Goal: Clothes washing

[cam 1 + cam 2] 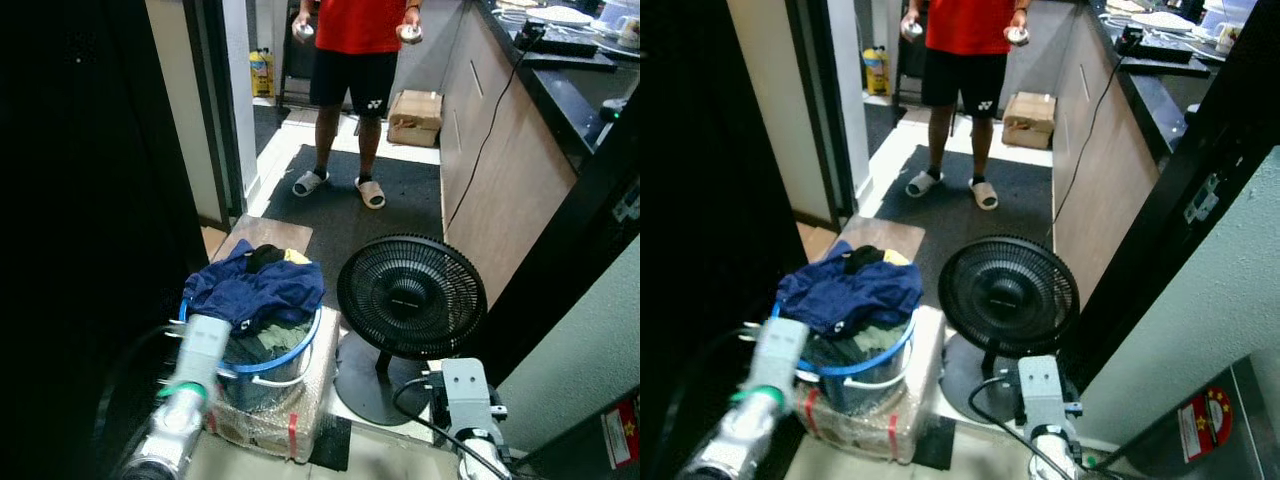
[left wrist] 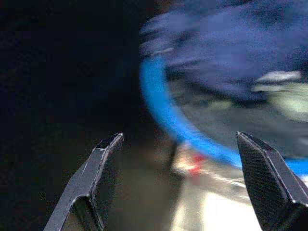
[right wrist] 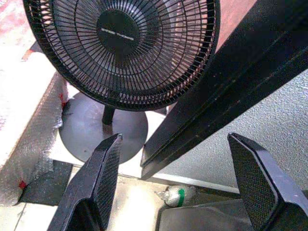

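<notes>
We see soft navy cloth point(image 1: 255, 288) heaped in a blue plastic basket point(image 1: 300, 352), which sits on a crinkly plastic-wrapped box point(image 1: 300, 415). The fan point(image 1: 410, 297) has a matt black grille.

– What sort of place is this?

– A home, at the doorway of a kitchen or utility area. A dark countertop point(image 1: 575, 95) with wooden cabinet fronts point(image 1: 495, 170) runs along one side, with dishes point(image 1: 560, 15) on top.

– Anything else domestic?

– A black floor fan point(image 1: 410, 297) stands on the tiles, a blue basket point(image 1: 290, 355) is heaped with clothes point(image 1: 255, 290), and a person in slippers point(image 1: 372, 194) stands on a dark mat point(image 1: 340, 205).
</notes>
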Controlling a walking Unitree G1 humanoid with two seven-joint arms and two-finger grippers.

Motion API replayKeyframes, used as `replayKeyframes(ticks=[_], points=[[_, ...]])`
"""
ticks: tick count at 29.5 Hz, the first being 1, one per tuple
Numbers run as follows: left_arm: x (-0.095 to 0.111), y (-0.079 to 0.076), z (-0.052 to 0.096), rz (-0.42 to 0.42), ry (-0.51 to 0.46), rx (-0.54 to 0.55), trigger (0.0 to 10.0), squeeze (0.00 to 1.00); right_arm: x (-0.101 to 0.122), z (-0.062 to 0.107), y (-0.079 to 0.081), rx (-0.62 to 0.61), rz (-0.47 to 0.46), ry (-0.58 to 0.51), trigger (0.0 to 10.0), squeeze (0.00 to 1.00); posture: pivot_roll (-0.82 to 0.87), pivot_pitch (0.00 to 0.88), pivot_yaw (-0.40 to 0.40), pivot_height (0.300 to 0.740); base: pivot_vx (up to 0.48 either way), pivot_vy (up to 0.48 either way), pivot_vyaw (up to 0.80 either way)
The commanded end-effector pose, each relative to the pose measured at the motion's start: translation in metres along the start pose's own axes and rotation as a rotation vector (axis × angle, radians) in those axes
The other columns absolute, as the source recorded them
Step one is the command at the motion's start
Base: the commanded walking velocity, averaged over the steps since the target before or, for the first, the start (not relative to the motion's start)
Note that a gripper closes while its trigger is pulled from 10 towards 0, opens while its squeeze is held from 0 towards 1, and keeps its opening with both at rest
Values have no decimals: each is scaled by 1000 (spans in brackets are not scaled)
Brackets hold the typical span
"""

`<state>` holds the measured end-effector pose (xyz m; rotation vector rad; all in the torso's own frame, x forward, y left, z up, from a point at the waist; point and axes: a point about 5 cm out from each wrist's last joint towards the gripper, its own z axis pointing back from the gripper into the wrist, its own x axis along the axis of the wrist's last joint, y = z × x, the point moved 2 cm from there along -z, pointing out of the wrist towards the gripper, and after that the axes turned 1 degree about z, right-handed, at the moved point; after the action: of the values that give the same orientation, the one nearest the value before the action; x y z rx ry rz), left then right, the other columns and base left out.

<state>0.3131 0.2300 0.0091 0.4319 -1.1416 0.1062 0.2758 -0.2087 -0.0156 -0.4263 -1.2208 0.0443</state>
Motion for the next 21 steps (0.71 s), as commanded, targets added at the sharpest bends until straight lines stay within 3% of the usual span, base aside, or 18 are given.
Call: replayKeyframes(ticks=[1,4,6,7,8,9,10,11,12,13,14,17,21], points=[[-18,6,3,4,86,53,10000,0,-3,0,-3,-12,4,16,10000,0,31,0,39,740,0,0,0],[-30,18,5,7,129,84,10000,0,-4,0,-4,-16,9,19,10000,0,36,0,35,740,0,0,0],[-34,15,7,-11,130,32,10000,0,-5,0,-4,-10,9,18,10000,0,36,0,35,740,0,0,0],[-36,6,9,-28,127,-59,10000,0,-5,1,-4,-3,9,18,10000,0,36,0,35,740,0,0,0],[-36,6,9,-28,127,-59,10000,0,-5,1,-4,-3,9,18,10000,0,36,0,35,740,0,0,0],[-39,-10,14,-67,116,-208,10000,0,-6,1,-3,4,12,20,10000,0,43,0,29,740,0,0,0],[-39,-10,14,-67,116,-208,10000,0,-6,1,-3,4,12,20,10000,0,43,0,29,740,0,0,0],[-41,-28,21,-119,104,-362,10000,0,-7,2,-2,15,18,23,10000,0,46,0,28,740,0,0,0],[-41,-28,21,-119,104,-362,10000,0,-7,2,-2,15,18,23,10000,0,46,0,28,740,0,0,0],[-44,-39,27,-152,98,-457,10000,0,-8,2,-1,22,22,26,10000,0,46,0,28,740,0,0,0],[-44,-39,27,-152,98,-457,10000,0,-8,2,-1,22,22,26,10000,0,46,0,28,740,0,0,0],[-45,-63,38,-140,96,-575,10000,0,-10,3,1,31,29,35,10000,0,47,0,28,740,0,0,0],[-45,-66,39,-135,99,-586,10000,0,-10,3,1,33,29,37,10000,0,47,0,28,740,0,0,0]])
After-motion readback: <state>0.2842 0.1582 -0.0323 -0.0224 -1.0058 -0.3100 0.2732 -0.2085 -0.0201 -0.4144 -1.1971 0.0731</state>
